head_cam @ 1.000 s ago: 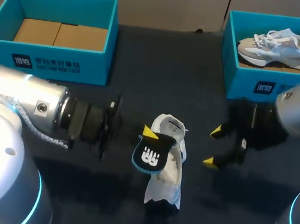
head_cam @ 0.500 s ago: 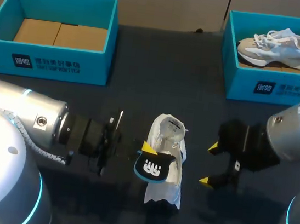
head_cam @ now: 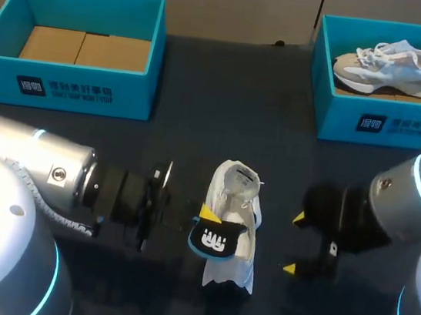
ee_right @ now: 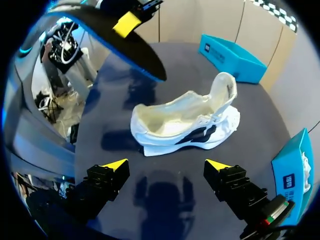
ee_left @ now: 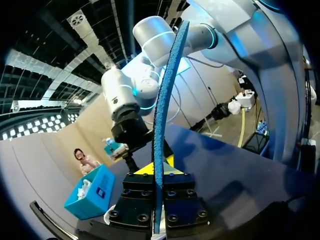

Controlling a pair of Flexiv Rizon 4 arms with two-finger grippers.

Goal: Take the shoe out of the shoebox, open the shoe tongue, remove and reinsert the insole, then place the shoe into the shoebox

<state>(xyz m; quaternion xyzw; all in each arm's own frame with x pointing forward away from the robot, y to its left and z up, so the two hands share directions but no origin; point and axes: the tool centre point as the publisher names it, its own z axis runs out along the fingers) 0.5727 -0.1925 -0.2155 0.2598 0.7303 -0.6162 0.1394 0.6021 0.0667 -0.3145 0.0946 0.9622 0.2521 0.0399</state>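
Note:
A white shoe (head_cam: 236,207) lies on the dark table, its opening facing up and its toe toward the far side; the right wrist view shows it (ee_right: 185,120) empty inside. My left gripper (head_cam: 206,221) is shut on a black insole (head_cam: 213,239) with a blue edge, held just above the shoe's left side near its heel. The left wrist view shows the insole (ee_left: 165,100) edge-on, clamped in that gripper (ee_left: 157,172). My right gripper (head_cam: 294,243) stands open to the right of the shoe, apart from it; in its own view the gripper (ee_right: 165,165) faces the shoe's side, with the insole (ee_right: 115,37) beyond.
A blue box (head_cam: 87,91) with cardboard inside stands at the back left. A second blue box (head_cam: 390,123) at the back right holds another pale shoe (head_cam: 390,61). Dark table surface lies between the boxes and the shoe.
My left gripper has carried the insole a little toward the table's front, lower over the shoe. My right gripper has also shifted toward the front, still open.

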